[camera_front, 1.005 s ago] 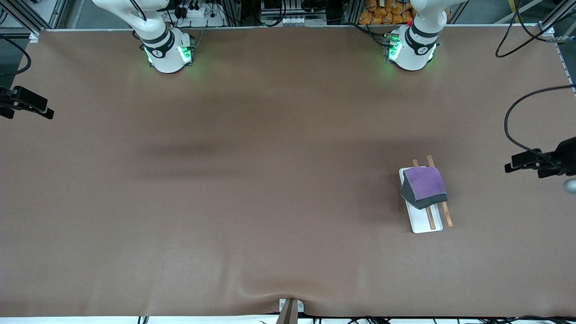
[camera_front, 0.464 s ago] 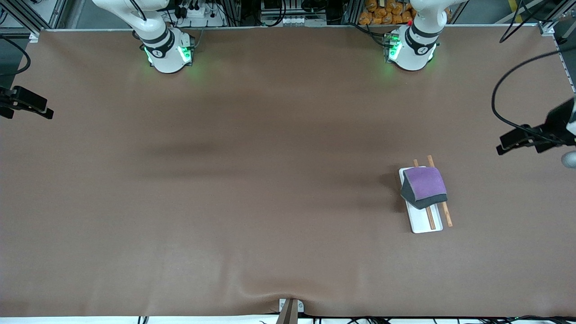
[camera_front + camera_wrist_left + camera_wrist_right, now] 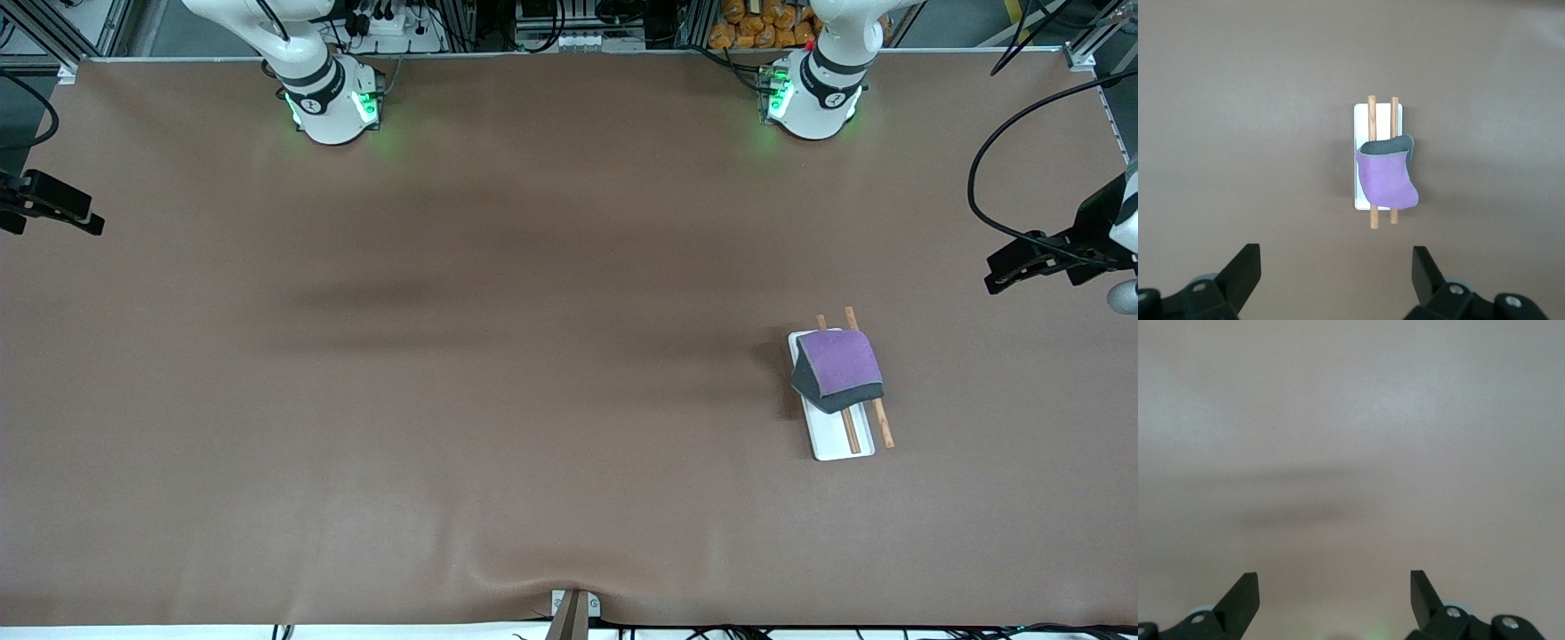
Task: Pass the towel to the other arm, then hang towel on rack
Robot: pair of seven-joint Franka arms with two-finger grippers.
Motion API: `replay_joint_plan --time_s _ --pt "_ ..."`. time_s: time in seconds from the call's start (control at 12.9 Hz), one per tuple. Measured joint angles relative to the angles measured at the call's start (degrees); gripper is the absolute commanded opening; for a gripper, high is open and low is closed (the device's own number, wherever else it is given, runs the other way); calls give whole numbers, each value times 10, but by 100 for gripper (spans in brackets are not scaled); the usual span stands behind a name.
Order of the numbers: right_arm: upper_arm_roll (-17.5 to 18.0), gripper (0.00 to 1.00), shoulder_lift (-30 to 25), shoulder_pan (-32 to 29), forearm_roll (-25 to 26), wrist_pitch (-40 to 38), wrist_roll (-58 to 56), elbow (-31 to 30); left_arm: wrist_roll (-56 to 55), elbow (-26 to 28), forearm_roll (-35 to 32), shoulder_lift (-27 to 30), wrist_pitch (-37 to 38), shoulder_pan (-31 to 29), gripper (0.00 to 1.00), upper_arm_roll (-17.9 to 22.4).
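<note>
We see the small soft towel [image 3: 839,368], purple face up with a dark grey edge, draped over the two thin brown rods of the white-based rack [image 3: 834,434] on the brown bench [image 3: 498,400], toward the left arm's end. The hanging looks done. Both claws are wide and empty: the left claw [image 3: 1336,273] is up over the bench beside the rack, and the right claw [image 3: 1335,592] waits over bare bench at its own end.

brown table [image 3: 533,400], cluttered shelving [image 3: 578,22]
</note>
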State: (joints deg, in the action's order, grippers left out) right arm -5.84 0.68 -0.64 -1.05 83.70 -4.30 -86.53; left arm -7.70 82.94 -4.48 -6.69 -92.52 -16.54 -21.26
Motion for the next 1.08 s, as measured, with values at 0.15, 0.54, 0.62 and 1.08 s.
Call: replay_joint_plan --time_s 0.15,0.54,0.62,1.08 --pt "0 100 0 0 0 0 0 0 10 0 0 12 4 71 100 65" --pt "0 100 0 0 0 0 0 0 10 16 0 32 11 129 100 108" --pt "0 100 0 0 0 0 0 0 10 23 0 37 11 130 100 108" --pt "0 100 0 0 0 0 0 1 10 56 2 79 28 141 100 121"
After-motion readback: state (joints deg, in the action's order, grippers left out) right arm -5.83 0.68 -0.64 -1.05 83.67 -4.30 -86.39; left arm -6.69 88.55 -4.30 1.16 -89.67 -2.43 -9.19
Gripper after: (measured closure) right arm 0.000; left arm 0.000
